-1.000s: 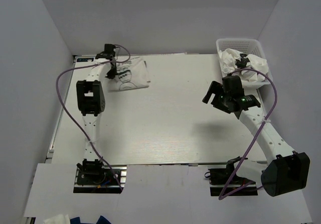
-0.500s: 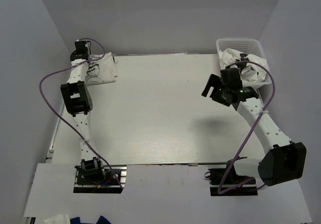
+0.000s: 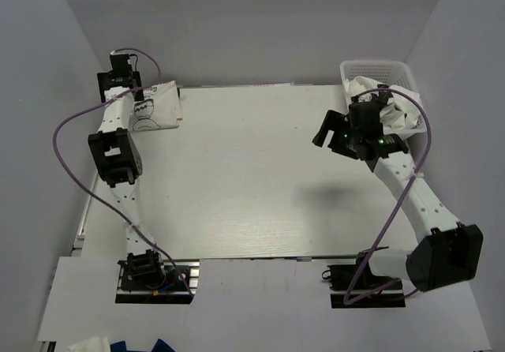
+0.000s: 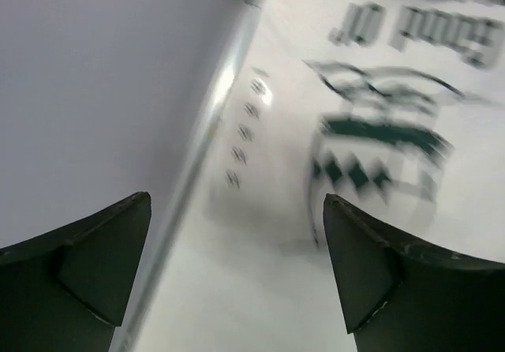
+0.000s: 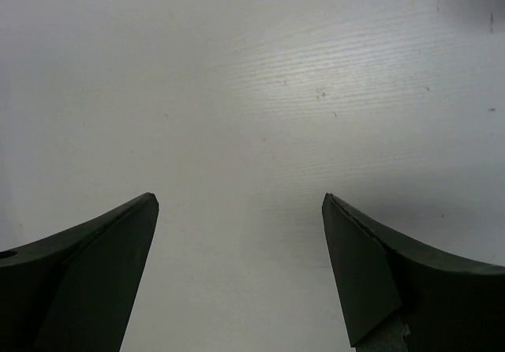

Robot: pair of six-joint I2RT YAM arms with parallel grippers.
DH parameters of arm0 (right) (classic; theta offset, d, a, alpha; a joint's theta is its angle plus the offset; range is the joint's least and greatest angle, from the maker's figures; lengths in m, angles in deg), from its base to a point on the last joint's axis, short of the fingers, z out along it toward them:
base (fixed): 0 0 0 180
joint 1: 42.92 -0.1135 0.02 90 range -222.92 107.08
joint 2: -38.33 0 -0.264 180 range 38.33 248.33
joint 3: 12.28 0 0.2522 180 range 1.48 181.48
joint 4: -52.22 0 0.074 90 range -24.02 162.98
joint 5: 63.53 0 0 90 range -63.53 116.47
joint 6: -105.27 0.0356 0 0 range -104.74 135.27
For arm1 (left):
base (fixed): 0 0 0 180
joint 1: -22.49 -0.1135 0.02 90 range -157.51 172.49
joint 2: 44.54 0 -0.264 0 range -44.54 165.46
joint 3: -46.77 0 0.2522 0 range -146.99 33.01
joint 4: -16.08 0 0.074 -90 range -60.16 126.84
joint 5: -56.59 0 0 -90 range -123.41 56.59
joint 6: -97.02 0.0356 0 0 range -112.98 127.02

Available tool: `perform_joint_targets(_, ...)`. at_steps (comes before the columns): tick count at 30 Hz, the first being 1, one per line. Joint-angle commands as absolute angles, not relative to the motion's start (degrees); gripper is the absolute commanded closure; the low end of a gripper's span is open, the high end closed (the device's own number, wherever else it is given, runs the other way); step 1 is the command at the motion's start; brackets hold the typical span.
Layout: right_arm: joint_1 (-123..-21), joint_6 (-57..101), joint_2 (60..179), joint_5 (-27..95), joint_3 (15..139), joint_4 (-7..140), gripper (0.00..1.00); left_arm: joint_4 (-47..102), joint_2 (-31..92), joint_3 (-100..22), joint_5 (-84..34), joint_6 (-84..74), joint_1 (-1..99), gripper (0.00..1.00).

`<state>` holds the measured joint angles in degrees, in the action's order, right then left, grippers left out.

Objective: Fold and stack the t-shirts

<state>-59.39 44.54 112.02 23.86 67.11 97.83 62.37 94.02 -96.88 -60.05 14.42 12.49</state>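
Note:
A folded white t-shirt with a black printed graphic (image 3: pixel 158 109) lies at the table's far left corner. My left gripper (image 3: pixel 117 84) hovers just beyond its left edge, open with nothing in it. In the left wrist view the print (image 4: pixel 379 123) shows blurred ahead and to the right of the open left gripper (image 4: pixel 237 202). More crumpled white t-shirts (image 3: pixel 394 109) fill the basket at the far right. My right gripper (image 3: pixel 325 129) hangs open over bare table left of the basket. The right wrist view has only tabletop between the spread fingers of the right gripper (image 5: pixel 239 200).
The white plastic lattice basket (image 3: pixel 377 69) stands at the far right corner against the wall. Grey walls close in the table on the left, back and right. A metal rail (image 4: pixel 207 131) runs along the left table edge. Purple cables loop off both arms.
My left gripper carried the printed t-shirt from the back left-centre into the far left corner, then opened and let it go. My right arm shifted slightly toward the back.

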Motion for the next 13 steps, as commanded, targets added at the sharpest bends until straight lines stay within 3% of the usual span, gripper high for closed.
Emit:
perform_joint_targets(1, -59.09, 44.18, 105.24, 24.8, 63.2, 90.16, 0.1, 73.67, 74.85, -92.44, -44.98, 2.75, 13.96, 0.0)
perform_joint_targets(3, -59.27, 45.32, 102.24, 24.45, 59.0, 86.29, 0.1, 70.82, 66.42, -78.58, -35.93, -3.58, 15.19, 0.0)
perform_joint_targets(4, -59.1, 45.76, 100.23, 24.27, 58.01, 85.41, 0.1, 67.49, 56.11, -72.09, -31.61, -7.18, 16.59, 0.0)
perform_joint_targets(5, -59.36, 45.94, 98.21, 23.58, 56.95, 82.88, 0.1, 58.32, 50.53, -58.71, -27.57, -8.61, 17.47, 0.0)
perform_joint_targets(8, -59.18, 46.82, 93.98, 21.64, 52.64, 81.54, 0.1, 42.13, 32.01, -38.53, -14.75, -14.86, 19.84, 0.0)
perform_joint_targets(13, -59.27, 46.02, 89.4, 22.69, 48.07, 79.87, 0.1, 47.23, 20.6, -36.86, -15.83, -16.45, 20.9, 0.0)
